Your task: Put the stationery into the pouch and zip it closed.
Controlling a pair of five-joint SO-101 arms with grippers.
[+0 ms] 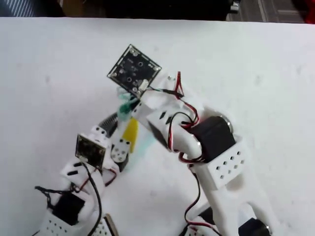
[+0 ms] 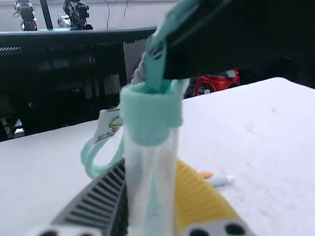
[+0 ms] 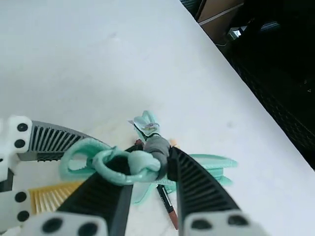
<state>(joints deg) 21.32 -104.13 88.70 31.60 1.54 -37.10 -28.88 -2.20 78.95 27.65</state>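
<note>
The white table (image 1: 256, 59) carries a mint-trimmed clear pouch (image 1: 144, 142) just off its centre toward eight o'clock, and a small white pen (image 2: 219, 181) (orange at one end) lies close by.

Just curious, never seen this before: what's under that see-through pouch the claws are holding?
A dark pen lies on the white table below the pouch; the right gripper covers part of it, so anything else beneath is hidden.
</note>
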